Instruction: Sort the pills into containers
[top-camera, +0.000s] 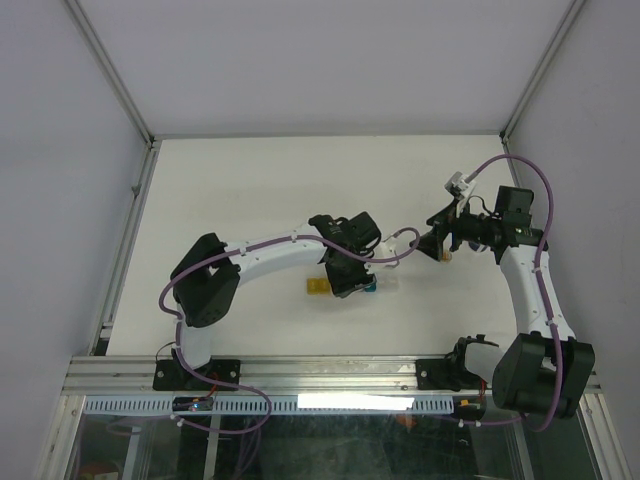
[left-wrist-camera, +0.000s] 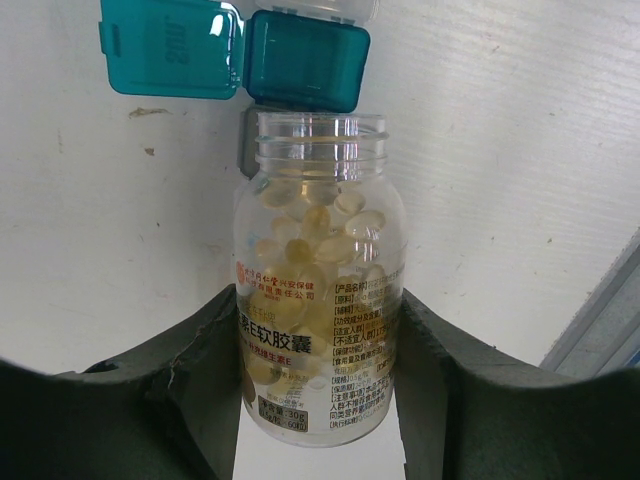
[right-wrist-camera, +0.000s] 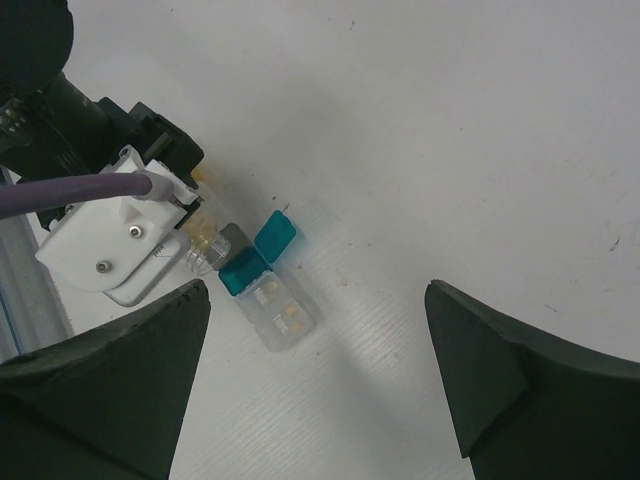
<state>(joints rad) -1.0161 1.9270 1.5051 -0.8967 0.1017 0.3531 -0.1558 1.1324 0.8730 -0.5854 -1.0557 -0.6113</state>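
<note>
My left pincer (left-wrist-camera: 318, 330) is clamped on the uncapped bottle (left-wrist-camera: 320, 230), mouth just beside the open teal box (left-wrist-camera: 305, 60) on the tabletop (left-wrist-camera: 520, 120); my right pincer (right-wrist-camera: 315, 290) hangs apart, empty. The clear boxes (right-wrist-camera: 275, 336) hold a few pills (right-wrist-camera: 291, 318) and the bottle is nearly full: I judge sorting barely begun.

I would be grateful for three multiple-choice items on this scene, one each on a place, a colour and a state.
1. What lies just past the mouth of the bottle? A the teal box; B a white bowl; C a spoon.
2. The capsules are: A red; B pale yellow; C dark blue.
3. The right gripper is: A shut on the bottle; B shut on a pill; C open, empty.
Key: 1 A, it sits by the mouth in the left wrist view; 2 B, seen through the clear wall; 3 C, its jaws stand wide apart, nothing held.
</note>
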